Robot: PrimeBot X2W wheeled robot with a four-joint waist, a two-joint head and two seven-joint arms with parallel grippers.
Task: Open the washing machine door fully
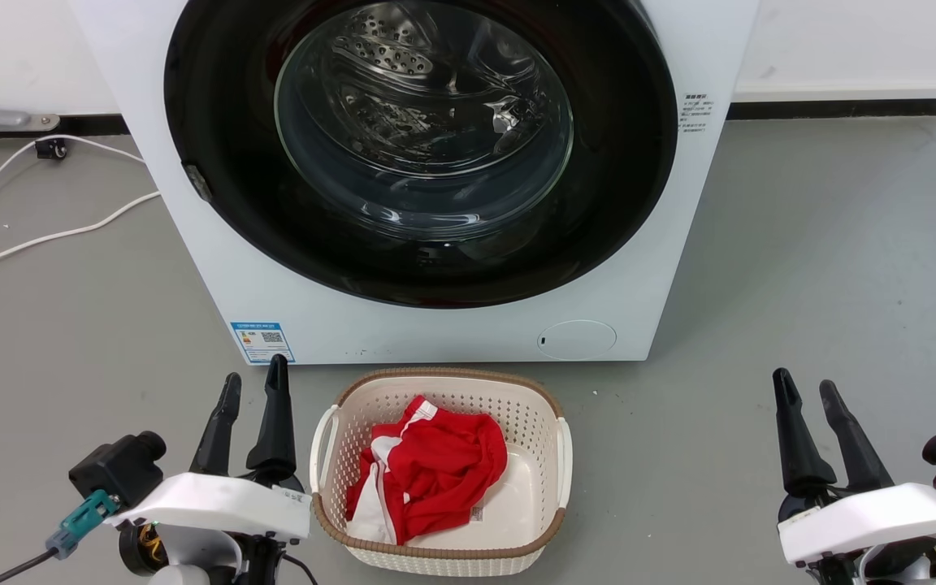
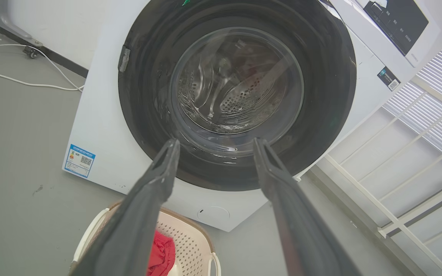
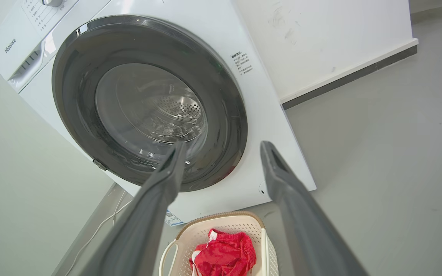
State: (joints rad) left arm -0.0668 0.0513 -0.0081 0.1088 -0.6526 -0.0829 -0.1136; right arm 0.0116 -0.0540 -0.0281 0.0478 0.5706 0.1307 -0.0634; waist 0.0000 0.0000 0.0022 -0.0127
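While the washing machine door (image 1: 220, 187) sits shut and flush against the front of the white washing machine (image 1: 435, 329), a cream perforated basket (image 1: 537, 422) with a brown woven rim stands on the grey floor (image 1: 801, 268) just in front of the machine's lower edge. A crumpled red garment (image 1: 444, 467) with white trim lies in the basket, heaped toward its left side, and the basket's pale bottom shows bare at the right. Whether anything lies under the garment cannot be told. Behind the door's bulging glass the steel drum (image 1: 403, 89) shows its perforated wall, though reflections blur much of it and its lower part is hard to read. Both grippers are empty with fingers spread: the left gripper (image 1: 254, 370) hangs beside the basket's left rim, near the machine's lower left corner, and the right gripper (image 1: 806, 380) hangs well apart from the basket on its right. From the head camera the top of the machine is cut off. The print on the blue label (image 1: 262, 341) is too small to make out. A white cable (image 1: 54, 236) runs off the floor's left edge.
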